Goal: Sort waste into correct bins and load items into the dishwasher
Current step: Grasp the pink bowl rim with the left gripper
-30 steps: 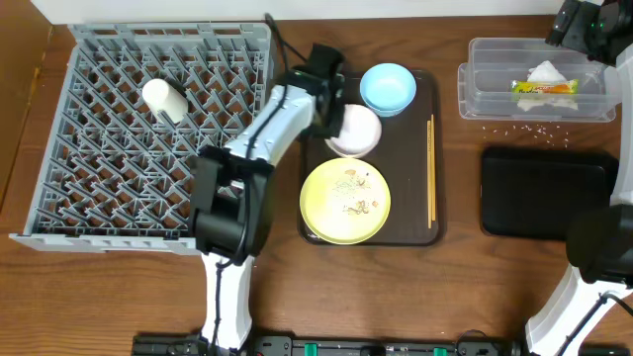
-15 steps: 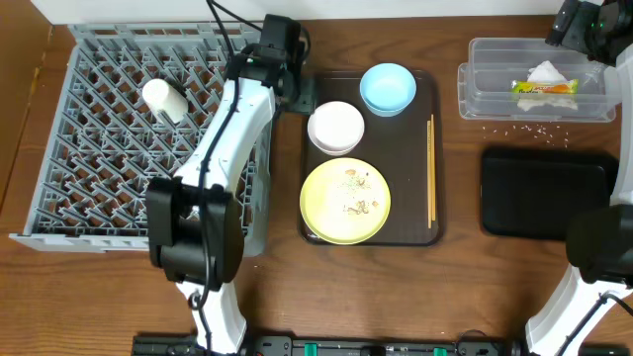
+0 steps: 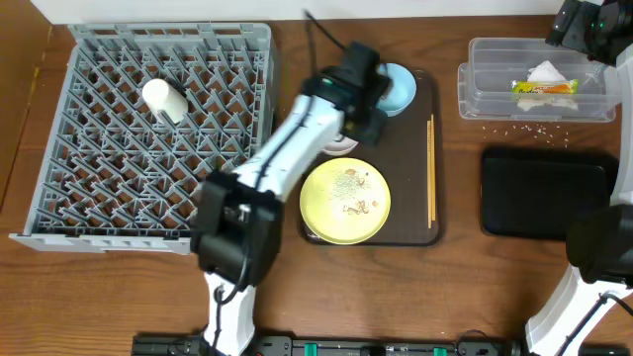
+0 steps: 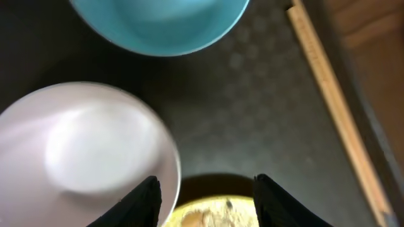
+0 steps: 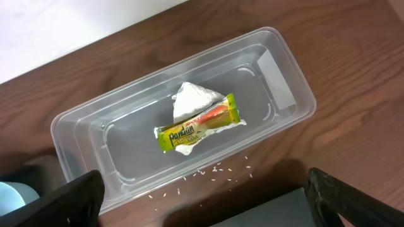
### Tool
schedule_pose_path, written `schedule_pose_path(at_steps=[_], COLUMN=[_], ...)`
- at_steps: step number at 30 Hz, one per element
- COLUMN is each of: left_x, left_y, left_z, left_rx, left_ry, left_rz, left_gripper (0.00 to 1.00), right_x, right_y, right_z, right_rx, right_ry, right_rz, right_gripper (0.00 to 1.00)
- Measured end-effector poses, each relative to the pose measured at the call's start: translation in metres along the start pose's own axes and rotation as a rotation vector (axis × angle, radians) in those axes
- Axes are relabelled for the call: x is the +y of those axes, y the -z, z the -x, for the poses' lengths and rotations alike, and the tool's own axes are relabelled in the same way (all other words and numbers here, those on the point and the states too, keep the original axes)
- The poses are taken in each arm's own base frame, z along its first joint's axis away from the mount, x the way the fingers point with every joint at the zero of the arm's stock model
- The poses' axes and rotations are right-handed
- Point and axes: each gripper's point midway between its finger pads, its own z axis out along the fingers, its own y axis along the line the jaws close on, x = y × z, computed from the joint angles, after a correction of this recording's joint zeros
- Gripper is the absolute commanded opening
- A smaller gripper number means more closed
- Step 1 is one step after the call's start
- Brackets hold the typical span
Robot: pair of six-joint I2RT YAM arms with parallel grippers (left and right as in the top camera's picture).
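Note:
My left gripper (image 3: 368,117) hovers over the brown tray (image 3: 410,213), open, with nothing between its fingers (image 4: 145,203). In the left wrist view the white bowl (image 4: 82,145) lies at the left, the light blue bowl (image 4: 158,25) at the top, and the yellow plate (image 4: 211,214) shows between the fingertips. Chopsticks (image 3: 431,168) lie along the tray's right side. A white cup (image 3: 164,99) rests in the grey dish rack (image 3: 119,188). My right gripper (image 5: 205,202) stands wide open above the clear tub (image 5: 284,82), which holds the napkin (image 5: 192,99) and the wrapper (image 5: 199,126).
Rice crumbs (image 5: 218,170) are scattered on the table just outside the tub. The black tray (image 3: 549,193) sits below the tub at the right. From above, my left arm covers most of the white bowl (image 3: 341,147) and part of the blue bowl (image 3: 401,87).
My left gripper let go of the white bowl, swung left to the rack's edge, then came back right over the tray between the bowls. The right arm has not moved.

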Motion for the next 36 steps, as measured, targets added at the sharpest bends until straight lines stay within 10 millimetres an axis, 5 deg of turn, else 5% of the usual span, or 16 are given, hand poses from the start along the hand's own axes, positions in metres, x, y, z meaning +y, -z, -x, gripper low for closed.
schedule_pose_path(at_steps=[8,18,27,36], left_x=[0.022,0.032,0.033,0.034], left_y=[-0.03,-0.06,-0.077,-0.077], left_z=[0.0,-0.008,-0.013,-0.012], left_rx=[0.0,0.032,0.043,0.034], left_ry=[0.006,0.013,0.038,0.07], left_rz=[0.198,0.23,0.221,0.232], left_gripper=[0.49,0.47,0.08,0.08], right_x=[0.0,0.0,0.0,0.0], right_y=[0.0,0.0,0.0,0.0], right_z=[0.0,0.0,0.0,0.0], right_rx=[0.0,0.0,0.0,0.0], right_ry=[0.0,0.0,0.0,0.0], right_rz=[0.0,0.0,0.0,0.0], right_gripper=[0.99,0.99,0.99,0.99])
